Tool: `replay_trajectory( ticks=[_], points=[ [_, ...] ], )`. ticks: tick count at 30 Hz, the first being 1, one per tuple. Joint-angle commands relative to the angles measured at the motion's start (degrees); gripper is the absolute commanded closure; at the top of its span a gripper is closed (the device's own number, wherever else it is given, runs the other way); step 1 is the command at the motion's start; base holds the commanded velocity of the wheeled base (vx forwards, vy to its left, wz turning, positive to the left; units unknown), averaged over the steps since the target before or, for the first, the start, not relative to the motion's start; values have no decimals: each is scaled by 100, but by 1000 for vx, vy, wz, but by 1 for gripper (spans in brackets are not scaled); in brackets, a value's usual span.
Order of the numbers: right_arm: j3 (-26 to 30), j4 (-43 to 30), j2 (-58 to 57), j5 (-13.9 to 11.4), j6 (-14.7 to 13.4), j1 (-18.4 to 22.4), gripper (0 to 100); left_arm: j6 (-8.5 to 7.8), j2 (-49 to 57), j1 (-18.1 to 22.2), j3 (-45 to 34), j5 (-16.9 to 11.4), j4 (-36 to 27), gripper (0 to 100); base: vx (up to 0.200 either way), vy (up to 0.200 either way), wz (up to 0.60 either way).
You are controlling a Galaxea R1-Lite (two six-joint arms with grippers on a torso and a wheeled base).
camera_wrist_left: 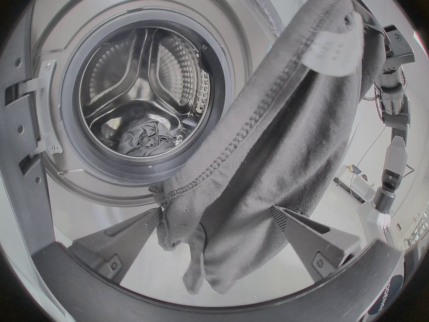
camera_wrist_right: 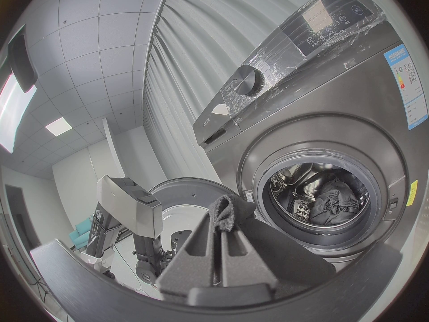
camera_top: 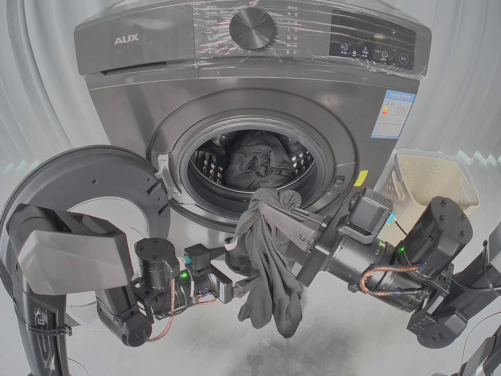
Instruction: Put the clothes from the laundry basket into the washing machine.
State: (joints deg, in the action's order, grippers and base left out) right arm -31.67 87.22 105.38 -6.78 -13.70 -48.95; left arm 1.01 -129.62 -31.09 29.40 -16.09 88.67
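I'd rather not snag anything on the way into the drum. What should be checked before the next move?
1. Door fully open: ok.
2. Right tool shut on the grey garment: ok, gripped at its top fold.
3. Left tool out of the way: not ok, open with the garment hanging between its fingers.
4. Room in the drum: ok, one dark garment lies low inside.
5. Garment's tail above the opening's lower edge: not ok, most seems to hang lower.
6. Laundry basket emptied: cannot tell.
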Motion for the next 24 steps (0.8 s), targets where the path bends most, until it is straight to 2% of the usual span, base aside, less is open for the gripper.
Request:
replay_trajectory(
  ticks=[1,18,24],
  points=[
    [21,5,-8,-8,-1,17,100,-13,-72,129,-49,-8,1,0,0,0,0],
    [109,23,-35,1,8,-19,100,13,-90,533,65,-78,1,0,0,0,0],
    [109,14,-35,10,25,-71,100,31,-169,718,373,-78,1,0,0,0,0]
  ],
)
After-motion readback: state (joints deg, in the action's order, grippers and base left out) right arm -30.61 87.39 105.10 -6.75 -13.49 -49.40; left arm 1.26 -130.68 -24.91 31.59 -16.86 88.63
